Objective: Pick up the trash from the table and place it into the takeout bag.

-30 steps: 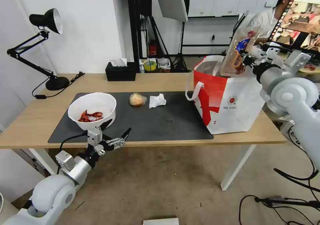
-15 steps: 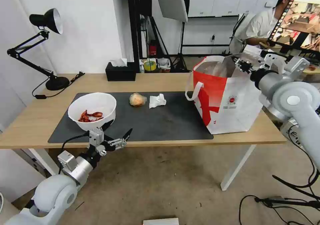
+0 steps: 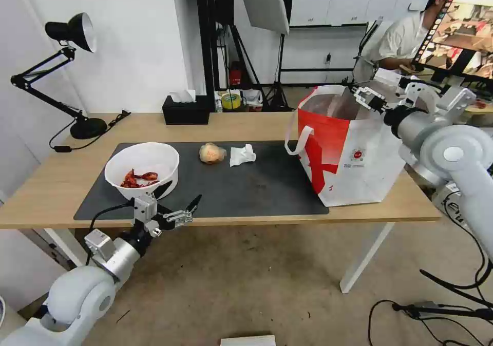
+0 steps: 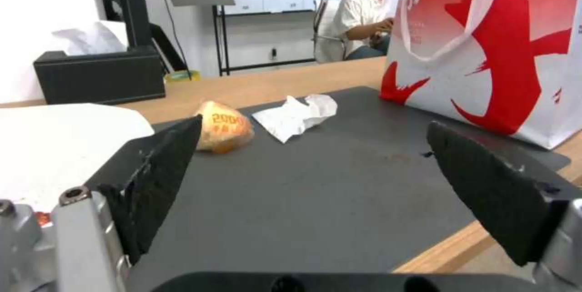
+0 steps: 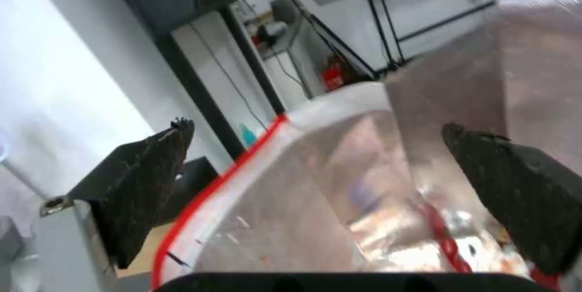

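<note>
Trash is seen in two places. A clear tray (image 5: 388,219) with food scraps lies inside the takeout bag (image 3: 354,151), directly below the right claw (image 3: 367,98), which is held open and empty over the bag's mouth. On the table (image 3: 51,181), a white bowl (image 3: 142,169) of red shells sits just beyond the left claw (image 3: 177,205), also open and empty at the near edge. An orange lump (image 4: 221,126) and a tissue (image 4: 295,115) lie farther ahead of it on the mat (image 3: 246,181), close together.

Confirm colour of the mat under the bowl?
Dark grey, plain, no pattern. The mat shows best in the head view; the bowl is white.
</note>
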Robot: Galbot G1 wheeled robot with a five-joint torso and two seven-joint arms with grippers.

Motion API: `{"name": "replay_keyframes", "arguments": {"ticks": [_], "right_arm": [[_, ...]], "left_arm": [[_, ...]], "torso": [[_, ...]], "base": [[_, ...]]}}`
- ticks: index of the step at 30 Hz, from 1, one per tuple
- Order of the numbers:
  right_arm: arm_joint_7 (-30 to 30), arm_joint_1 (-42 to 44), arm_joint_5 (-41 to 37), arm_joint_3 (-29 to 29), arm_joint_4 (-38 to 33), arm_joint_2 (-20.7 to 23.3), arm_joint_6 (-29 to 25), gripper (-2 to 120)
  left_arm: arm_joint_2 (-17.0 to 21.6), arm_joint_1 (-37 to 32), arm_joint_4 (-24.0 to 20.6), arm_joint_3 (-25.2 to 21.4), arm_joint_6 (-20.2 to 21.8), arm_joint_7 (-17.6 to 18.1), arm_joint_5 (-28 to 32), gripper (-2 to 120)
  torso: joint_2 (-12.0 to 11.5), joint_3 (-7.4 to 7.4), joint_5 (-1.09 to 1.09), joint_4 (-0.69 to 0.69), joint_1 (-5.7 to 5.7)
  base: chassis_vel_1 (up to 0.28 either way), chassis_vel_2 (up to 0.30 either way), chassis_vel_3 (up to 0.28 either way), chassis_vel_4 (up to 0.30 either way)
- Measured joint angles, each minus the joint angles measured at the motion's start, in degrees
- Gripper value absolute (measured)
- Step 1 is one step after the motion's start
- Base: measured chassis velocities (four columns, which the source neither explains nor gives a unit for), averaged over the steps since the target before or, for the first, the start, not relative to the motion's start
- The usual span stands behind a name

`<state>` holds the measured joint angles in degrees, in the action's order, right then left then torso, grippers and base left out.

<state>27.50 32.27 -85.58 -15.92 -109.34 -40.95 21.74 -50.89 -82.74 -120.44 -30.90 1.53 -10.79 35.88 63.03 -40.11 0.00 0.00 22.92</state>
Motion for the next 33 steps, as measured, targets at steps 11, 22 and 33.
{"name": "replay_keyframes", "arguments": {"ticks": [11, 22, 33], "right_arm": [[-17.71, 10.11, 15.86, -1.86, -10.22, 5.72, -3.24, 100], [-23.59, 31.34, 30.8, -6.53, -17.89, 6.54, -7.44, 100], [-17.71, 48.82, 46.24, -5.61, -19.23, 0.97, -20.84, 100]], "left_arm": [[-0.35, -0.56, 1.57, -1.72, -1.29, -0.3, -0.58, 100], [-1.05, -1.23, 3.47, -3.27, -1.57, -2.09, -0.63, 100], [-2.92, -4.21, 5.31, -6.38, -1.8, -2.77, -2.8, 100]], "torso": [[0.0, 0.01, 0.0, -0.01, 0.0], [0.0, 0.01, 0.0, -0.01, 0.0], [0.0, 0.01, 0.0, -0.01, 0.0]], "base": [[0.0, 0.0, 0.0, 0.0], [0.0, 0.0, 0.0, 0.0], [0.0, 0.0, 0.0, 0.0]]}}
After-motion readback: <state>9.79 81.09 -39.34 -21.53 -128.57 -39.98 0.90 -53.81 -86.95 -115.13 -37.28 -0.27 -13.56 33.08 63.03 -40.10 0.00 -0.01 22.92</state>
